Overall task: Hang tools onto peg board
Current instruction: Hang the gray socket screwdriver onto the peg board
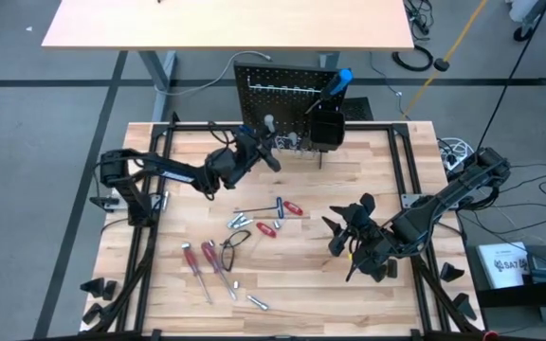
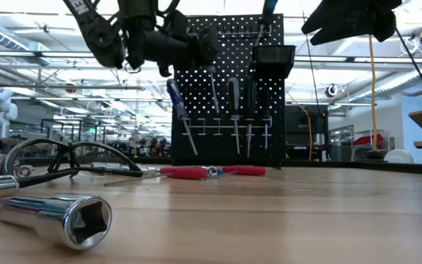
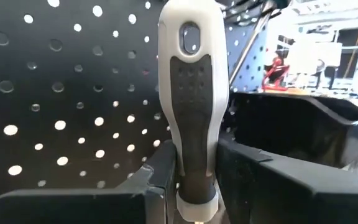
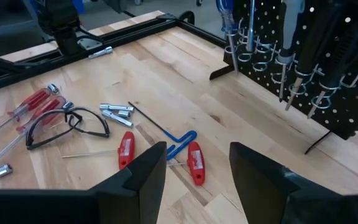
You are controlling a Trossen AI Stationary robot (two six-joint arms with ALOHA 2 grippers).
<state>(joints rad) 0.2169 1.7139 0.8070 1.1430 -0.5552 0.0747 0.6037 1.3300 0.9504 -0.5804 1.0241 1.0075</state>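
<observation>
Pale wooden table (image 1: 377, 180) with visible grain, matt black perforated metal peg board (image 1: 271, 87), glossy chrome socket (image 2: 57, 215)

My left arm reaches from the desk's left edge toward the far middle, its left claw (image 1: 265, 150) raised, fingers (image 3: 160, 171) clamped on both sides of a screwdriver handle (image 3: 190, 93) standing upright between them. My right arm is held well above the desk's near right side, its right claw (image 1: 347, 227) pointing left, fingers (image 4: 145, 171) spread apart and holding nothing.
</observation>
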